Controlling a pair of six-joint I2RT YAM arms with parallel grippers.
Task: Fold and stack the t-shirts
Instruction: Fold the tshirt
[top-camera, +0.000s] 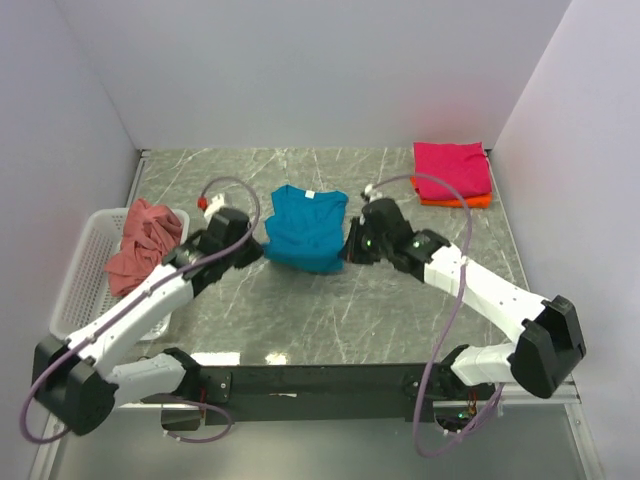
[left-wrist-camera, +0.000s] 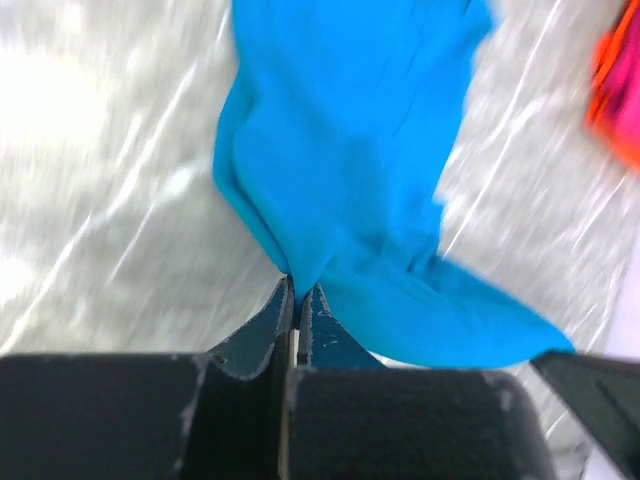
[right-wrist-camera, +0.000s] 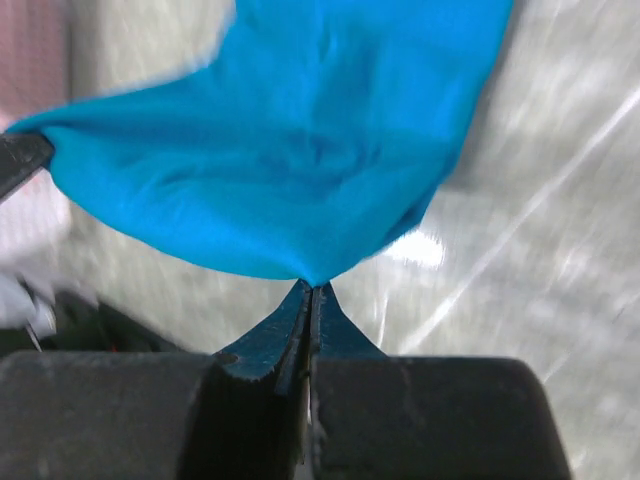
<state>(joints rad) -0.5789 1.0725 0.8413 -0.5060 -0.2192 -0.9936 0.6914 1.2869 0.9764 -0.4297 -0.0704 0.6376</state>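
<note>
The teal-blue t-shirt (top-camera: 305, 228) lies mid-table, collar toward the back, its near edge lifted off the table. My left gripper (top-camera: 257, 250) is shut on its near left corner; in the left wrist view (left-wrist-camera: 298, 290) the teal-blue t-shirt (left-wrist-camera: 350, 160) spreads away from the pinch. My right gripper (top-camera: 347, 247) is shut on the near right corner; in the right wrist view (right-wrist-camera: 311, 287) the teal-blue t-shirt (right-wrist-camera: 290, 150) hangs stretched. The magenta t-shirt (top-camera: 452, 167) lies folded on the orange t-shirt (top-camera: 455, 201) at the back right. The salmon-pink t-shirt (top-camera: 142, 244) is crumpled in the basket.
A white mesh basket (top-camera: 82, 273) stands at the table's left edge. White walls close the back and both sides. Purple cables loop above both arms. The stack's magenta and orange edge (left-wrist-camera: 618, 85) shows at the right of the left wrist view.
</note>
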